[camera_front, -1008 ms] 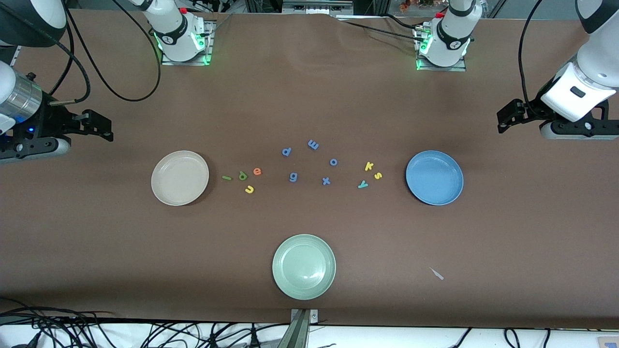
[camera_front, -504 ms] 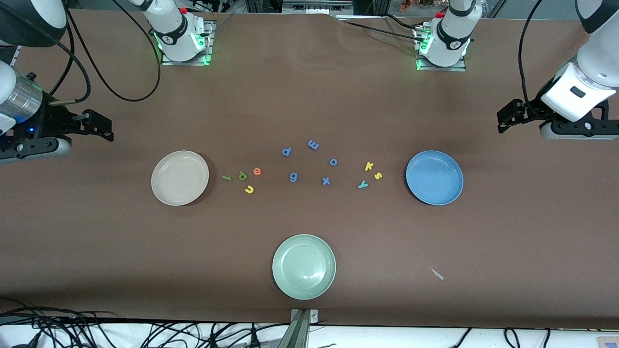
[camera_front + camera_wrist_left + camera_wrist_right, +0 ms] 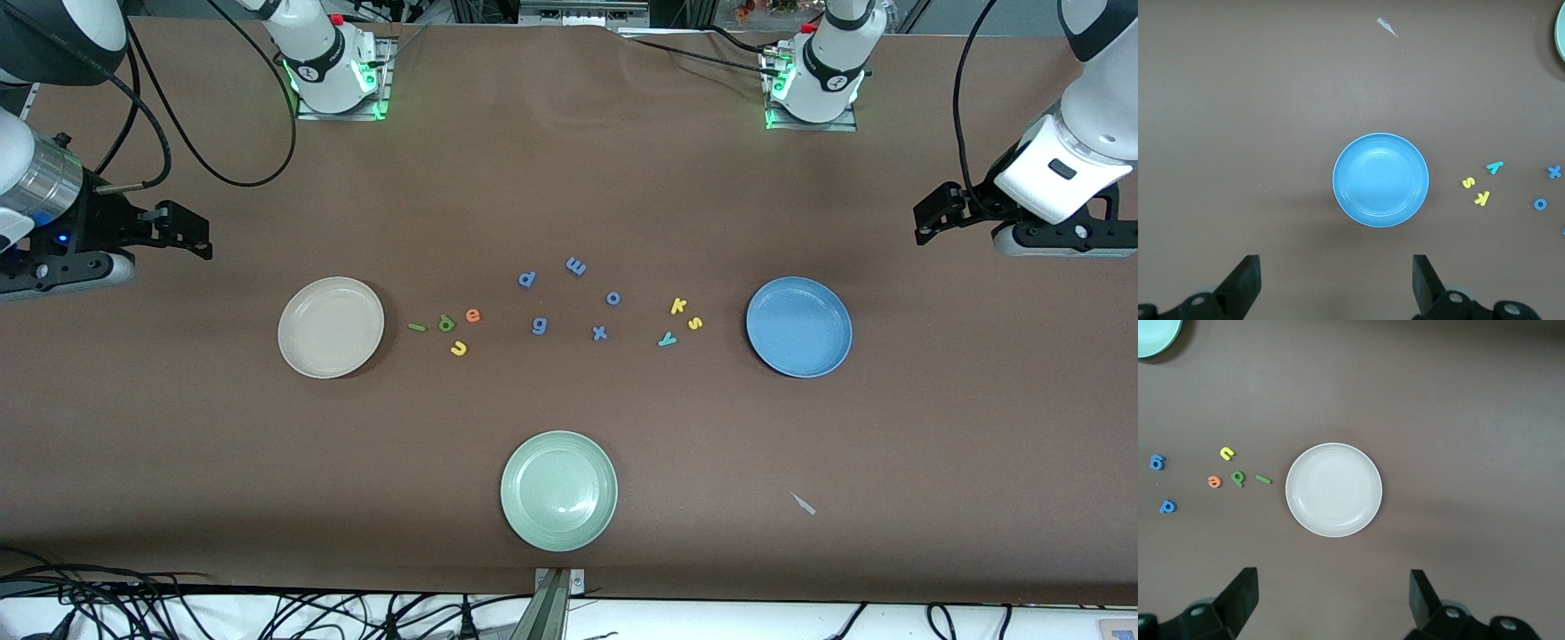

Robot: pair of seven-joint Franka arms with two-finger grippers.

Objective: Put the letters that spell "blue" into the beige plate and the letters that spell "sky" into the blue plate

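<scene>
Both grippers spread wide, holding nothing: left gripper [image 3: 1335,287] up over bare surface [image 3: 569,178] near the blue plate [image 3: 798,326], right gripper [image 3: 1333,603] likewise near the beige plate [image 3: 331,326]. Beside beige plate, on the surface: green l [image 3: 416,327], green b [image 3: 446,322], orange e [image 3: 473,315], yellow u [image 3: 459,348]. Beside blue plate: k [image 3: 678,306], s [image 3: 695,323], y [image 3: 667,340].

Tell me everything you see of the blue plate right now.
The blue plate is round, shallow and sky blue, with a low raised rim and a smooth, slightly glossy surface, plastic by the look of it. It sits flat and upright on the brown table, toward the left arm's end, with nothing in it. Nothing touches it; the yellow "s" lies closest, apart from its rim.
</scene>
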